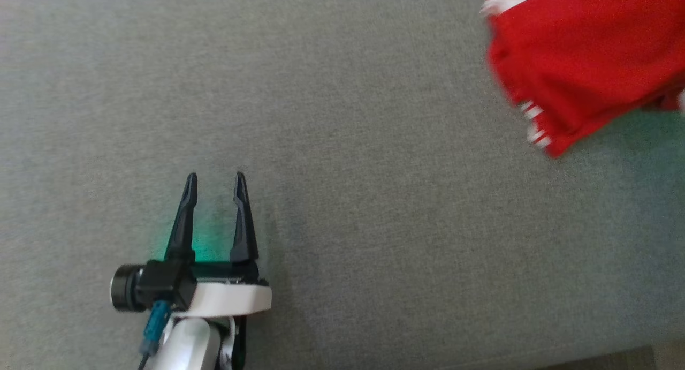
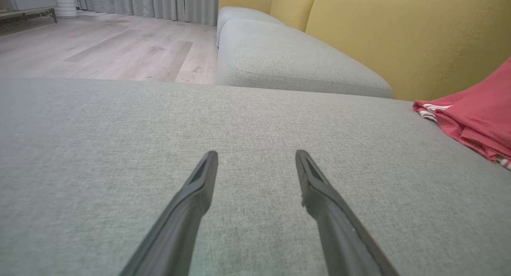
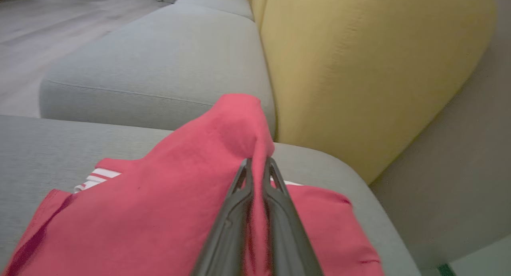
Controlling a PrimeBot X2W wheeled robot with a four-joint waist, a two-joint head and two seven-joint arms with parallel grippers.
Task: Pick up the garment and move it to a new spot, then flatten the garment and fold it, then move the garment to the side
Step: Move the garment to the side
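Observation:
The garment (image 1: 583, 54) is red with white striped trim and sits bunched at the top right of the head view, blurred by motion. In the right wrist view my right gripper (image 3: 257, 164) is shut on a raised fold of the garment (image 3: 167, 204), lifting it above the grey cushion. My left gripper (image 1: 215, 177) stands open at the lower left of the head view, nothing between its fingers, well apart from the cloth. The left wrist view shows the left gripper (image 2: 256, 154) over bare cushion, with the garment (image 2: 475, 116) at the right edge.
I am over a grey sofa seat (image 1: 342, 198) whose front edge shows at the bottom right. Yellow back cushions (image 3: 359, 68) rise behind the garment, a second grey seat cushion (image 2: 287, 56) lies beyond, and pale wood floor (image 2: 100, 48) is at the far left.

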